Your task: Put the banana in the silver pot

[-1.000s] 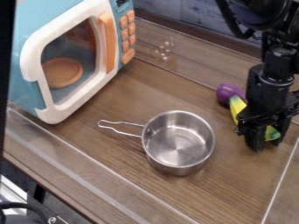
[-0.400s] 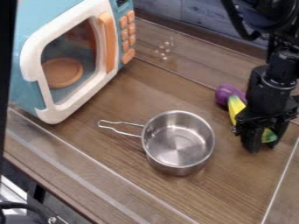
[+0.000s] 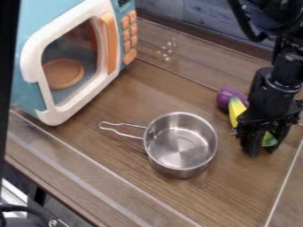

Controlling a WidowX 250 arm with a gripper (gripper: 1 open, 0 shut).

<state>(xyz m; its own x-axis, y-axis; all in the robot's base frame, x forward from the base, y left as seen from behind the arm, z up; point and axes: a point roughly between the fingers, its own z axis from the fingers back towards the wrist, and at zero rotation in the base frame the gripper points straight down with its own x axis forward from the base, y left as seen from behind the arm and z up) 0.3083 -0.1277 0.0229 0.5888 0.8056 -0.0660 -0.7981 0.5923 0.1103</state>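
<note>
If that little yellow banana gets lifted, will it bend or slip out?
The banana looks like smooth moulded plastic, so it is probably stiff and light. Its glossy, curved skin may let it twist or slip between the gripper jaws. Set down, it would likely rock rather than roll away.

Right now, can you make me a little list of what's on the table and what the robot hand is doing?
end effector: pointing down, shut on the banana
banana: yellow, at the right side of the table, not in the pot
silver pot: nothing inside, wire handle sticking out to the left
eggplant: purple, just behind the banana
toy microwave: blue and cream, back left, door shut
table: dark wood
</note>
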